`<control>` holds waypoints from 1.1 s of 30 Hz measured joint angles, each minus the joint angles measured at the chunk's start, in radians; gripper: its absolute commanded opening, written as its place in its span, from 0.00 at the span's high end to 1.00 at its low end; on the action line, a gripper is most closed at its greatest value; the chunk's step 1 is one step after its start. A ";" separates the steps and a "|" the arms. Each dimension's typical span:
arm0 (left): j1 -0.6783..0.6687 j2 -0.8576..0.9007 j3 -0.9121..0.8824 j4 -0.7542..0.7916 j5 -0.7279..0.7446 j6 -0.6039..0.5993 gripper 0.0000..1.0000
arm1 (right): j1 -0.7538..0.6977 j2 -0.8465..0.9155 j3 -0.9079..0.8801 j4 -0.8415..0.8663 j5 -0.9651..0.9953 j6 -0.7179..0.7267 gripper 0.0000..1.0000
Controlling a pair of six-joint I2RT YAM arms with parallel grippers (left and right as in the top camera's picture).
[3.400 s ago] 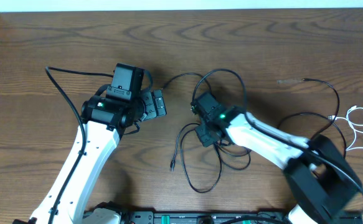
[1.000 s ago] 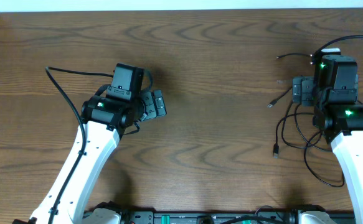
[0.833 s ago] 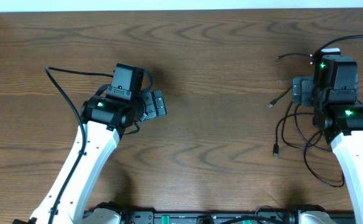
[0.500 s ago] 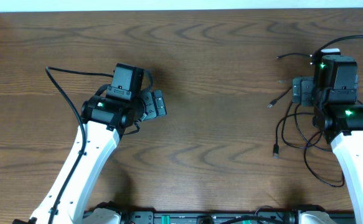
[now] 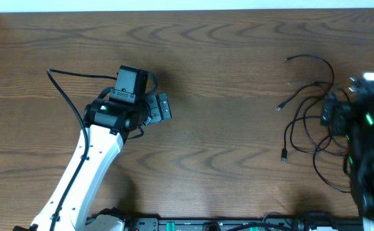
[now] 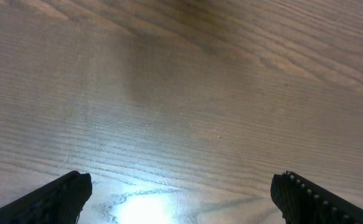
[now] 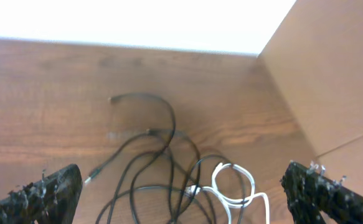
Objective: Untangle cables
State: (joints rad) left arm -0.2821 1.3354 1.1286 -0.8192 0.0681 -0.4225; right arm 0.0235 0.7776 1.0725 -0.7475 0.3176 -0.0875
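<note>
The cables (image 5: 310,122) lie in a loose heap on the right side of the table (image 5: 225,77), well apart from the left tool (image 5: 163,107); in the overhead view several thin black loops overlap one another there, and three free ends reach out toward the left, each tipped by a small plug (image 5: 283,154); the farthest strand bends in an arch toward the far edge; the right wrist view shows the same heap from the near side, with black strands crossing in the middle and one white cable (image 7: 234,186) curled in a small loop among them at the near right, touching the black ones; the right tool (image 7: 181,185) hangs above this heap with its two fingers (image 7: 44,199) spread wide at either side of the frame, released and gripping no strand; in the overhead view the right arm (image 5: 366,147) is a blur at the right edge and covers the right part of the heap; the left tool sits left of the table's middle, pointing right, likewise released; its wrist view shows bare wood grain between the two dark fingertips (image 6: 63,194); a brown upright panel (image 7: 330,81) stands at the table's right edge.
</note>
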 measured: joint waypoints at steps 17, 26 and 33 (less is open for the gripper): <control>0.000 0.000 -0.002 0.000 0.000 0.000 0.02 | -0.044 -0.717 -0.263 0.237 -0.077 0.004 0.01; 0.000 0.001 -0.003 0.001 0.000 0.000 0.02 | -0.056 -0.766 -0.656 0.864 -0.155 0.109 0.01; 0.000 0.001 -0.003 0.000 0.000 0.000 0.02 | -0.057 -0.766 -0.936 1.120 -0.166 0.216 0.01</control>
State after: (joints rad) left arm -0.2821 1.3361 1.1255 -0.8188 0.0677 -0.4225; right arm -0.0334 0.0116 0.1364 0.3725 0.1513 0.1284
